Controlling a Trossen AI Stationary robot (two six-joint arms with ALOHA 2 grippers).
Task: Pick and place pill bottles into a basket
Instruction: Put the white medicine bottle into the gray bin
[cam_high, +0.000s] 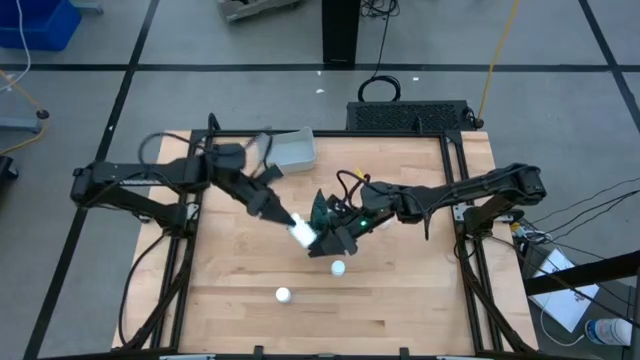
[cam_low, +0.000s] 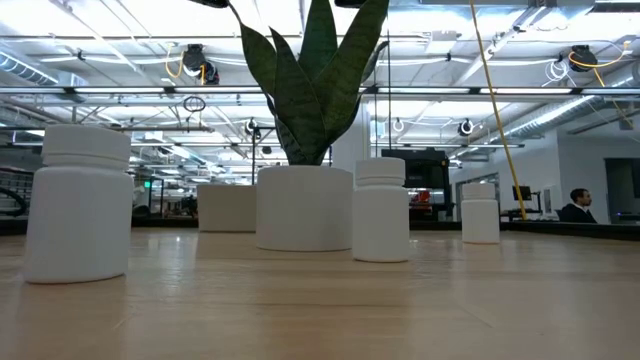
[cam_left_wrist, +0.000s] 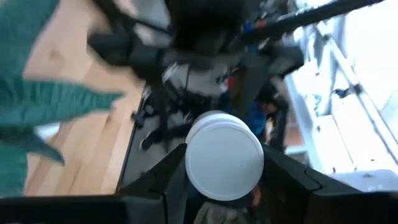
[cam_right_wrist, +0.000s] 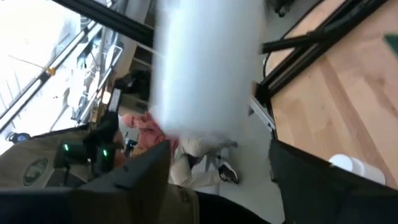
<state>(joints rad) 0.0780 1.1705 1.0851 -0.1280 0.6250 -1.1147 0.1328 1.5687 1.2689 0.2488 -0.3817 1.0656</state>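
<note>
White pill bottle (cam_high: 300, 233) sits clamped in your left pincer (cam_high: 296, 230) above mid-surface, beside the plant (cam_high: 322, 212). Your right pincer (cam_high: 330, 238) faces it, fingers apart. Three bottles (cam_high: 338, 267) stand on the wooden surface (cam_high: 400, 300); the basket (cam_high: 291, 150) sits at the far edge.

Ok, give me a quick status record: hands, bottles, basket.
left hand: over mid-table beside the plant, shut on one pill bottle
right hand: right next to that held bottle, on its other side
bottles on table: three standing in the low view; the high view shows two in the open near the front edge
basket: at the back edge, no bottle seen in it
placed so far: none visible
</note>
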